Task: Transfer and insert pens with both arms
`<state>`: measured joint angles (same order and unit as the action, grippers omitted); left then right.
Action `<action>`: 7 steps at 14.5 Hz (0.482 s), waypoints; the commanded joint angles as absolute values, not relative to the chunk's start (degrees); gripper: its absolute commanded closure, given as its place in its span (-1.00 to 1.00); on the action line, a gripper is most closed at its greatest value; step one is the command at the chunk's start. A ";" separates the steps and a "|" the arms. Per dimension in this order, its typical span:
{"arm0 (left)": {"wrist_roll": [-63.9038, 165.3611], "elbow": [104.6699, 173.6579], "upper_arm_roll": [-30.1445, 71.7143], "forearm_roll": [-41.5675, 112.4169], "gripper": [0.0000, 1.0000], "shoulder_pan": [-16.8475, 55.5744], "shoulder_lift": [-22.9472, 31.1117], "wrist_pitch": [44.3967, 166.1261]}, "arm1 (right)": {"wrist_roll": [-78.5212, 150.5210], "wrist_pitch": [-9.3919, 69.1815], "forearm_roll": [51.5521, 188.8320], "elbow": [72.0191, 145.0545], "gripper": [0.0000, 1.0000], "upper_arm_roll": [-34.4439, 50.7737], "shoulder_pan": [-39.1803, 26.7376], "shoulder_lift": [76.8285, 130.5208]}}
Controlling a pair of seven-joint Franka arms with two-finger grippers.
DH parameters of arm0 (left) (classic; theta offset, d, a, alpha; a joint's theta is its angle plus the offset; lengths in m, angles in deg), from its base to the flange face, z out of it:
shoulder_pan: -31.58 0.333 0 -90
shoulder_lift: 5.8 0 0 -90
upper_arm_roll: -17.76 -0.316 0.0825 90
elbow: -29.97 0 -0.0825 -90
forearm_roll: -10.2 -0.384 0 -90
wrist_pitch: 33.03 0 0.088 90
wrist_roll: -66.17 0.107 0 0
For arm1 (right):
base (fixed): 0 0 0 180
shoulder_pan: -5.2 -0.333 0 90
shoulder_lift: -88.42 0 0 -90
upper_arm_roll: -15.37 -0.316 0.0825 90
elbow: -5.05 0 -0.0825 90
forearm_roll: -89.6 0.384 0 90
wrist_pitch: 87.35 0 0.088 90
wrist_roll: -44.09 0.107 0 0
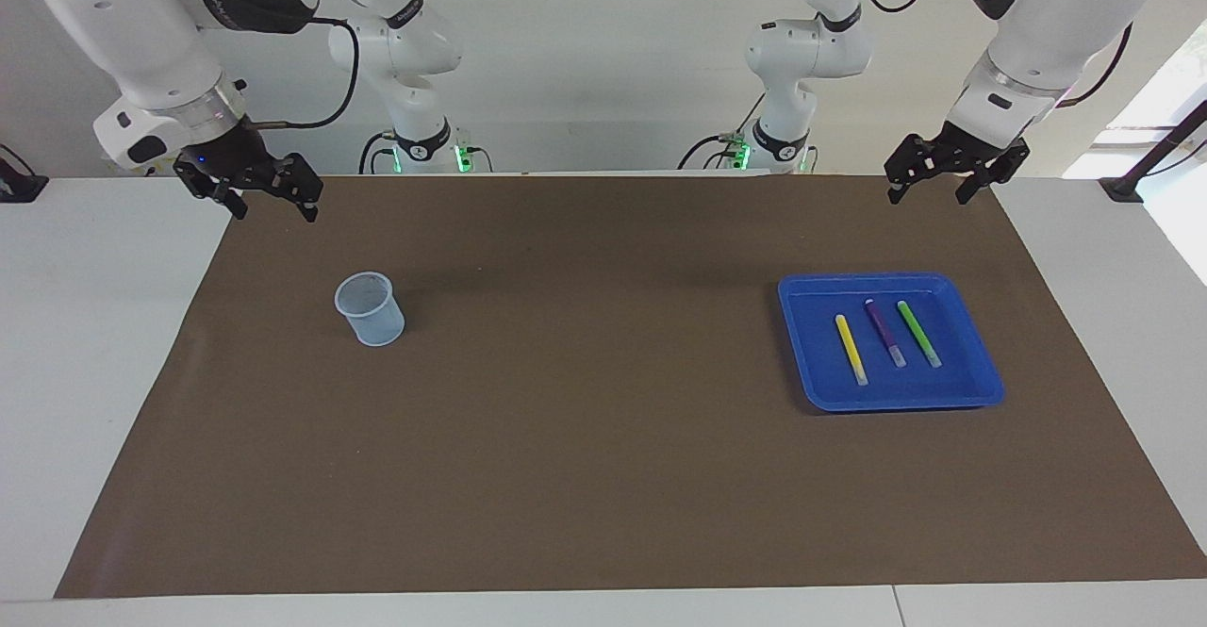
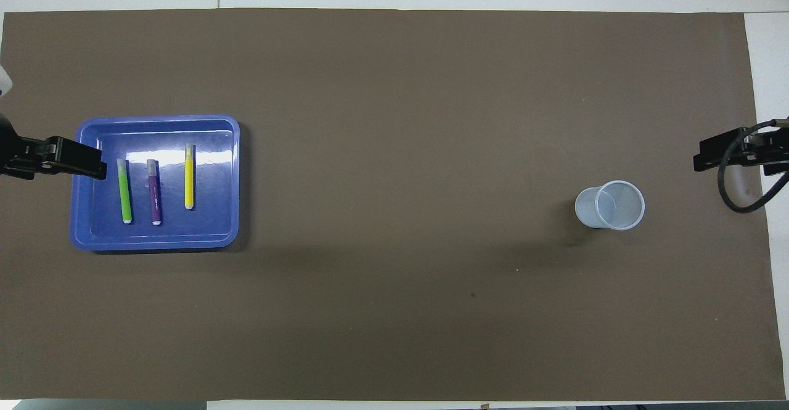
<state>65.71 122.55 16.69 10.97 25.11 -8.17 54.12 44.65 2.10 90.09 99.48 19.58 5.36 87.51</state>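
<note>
Lying in blue tray (image 1: 981,391), three pens (image 1: 884,332), cup (image 1: 370,308) empty, both tools spread.

Three pens (image 2: 154,188) lie side by side in the blue tray (image 2: 228,182); my left pincer (image 2: 92,163) overlaps its edge, cup (image 2: 610,205) well apart

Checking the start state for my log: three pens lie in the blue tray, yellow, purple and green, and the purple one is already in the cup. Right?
Not quite: the purple pen lies in the blue tray between the yellow pen and green pen; the cup holds nothing, as the overhead view shows.
</note>
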 commanded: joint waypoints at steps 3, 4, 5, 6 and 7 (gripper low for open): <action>65.82 122.86 16.53 9.85 -1.00 24.81 -8.26 54.77 | 45.32 1.16 90.66 99.44 -1.00 19.41 5.56 87.28; 65.82 123.30 16.53 9.85 -1.00 24.90 -8.44 54.77 | 45.32 1.15 90.66 99.53 -1.00 19.41 5.56 87.28; 65.73 123.31 16.44 9.85 -1.00 24.73 -8.44 54.94 | 45.32 1.15 90.66 99.44 -1.00 19.41 5.56 87.19; 65.30 123.31 16.44 9.85 -1.00 24.55 -8.44 54.94 | 45.32 1.15 90.66 99.44 -1.00 19.41 5.56 87.28; 65.21 123.39 16.44 9.85 -1.00 24.55 -8.53 54.68 | 45.32 1.15 90.66 99.44 -1.00 19.41 5.56 87.19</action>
